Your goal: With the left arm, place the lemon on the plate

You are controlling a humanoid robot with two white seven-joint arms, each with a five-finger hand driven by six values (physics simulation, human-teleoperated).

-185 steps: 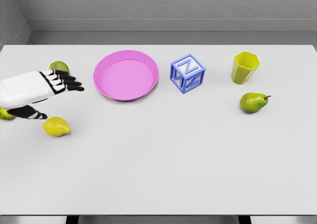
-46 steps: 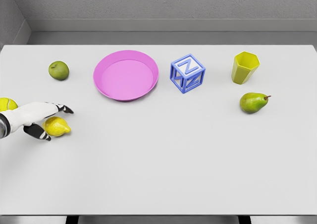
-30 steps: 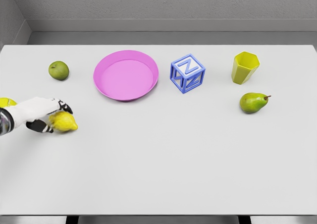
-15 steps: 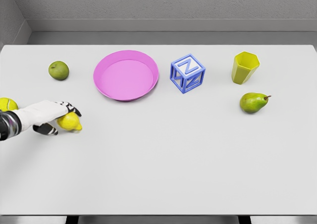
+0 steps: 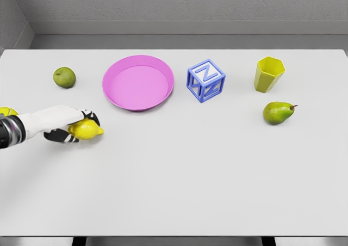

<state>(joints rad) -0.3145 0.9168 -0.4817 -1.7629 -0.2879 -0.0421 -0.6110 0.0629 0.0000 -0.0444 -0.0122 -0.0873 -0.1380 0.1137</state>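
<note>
Left hand (image 5: 69, 127) has fingers curled round lemon (image 5: 87, 130), grasp looks done. Lemon sits near table's left side, short of pink plate (image 5: 162, 72), plate bare. You've got carry and release left: move right and up over plate, then let go. Right arm not visible

Left hand (image 5: 65, 127): white shell casing, black finger segments; dark banded wrist joint toward the forearm.
</note>
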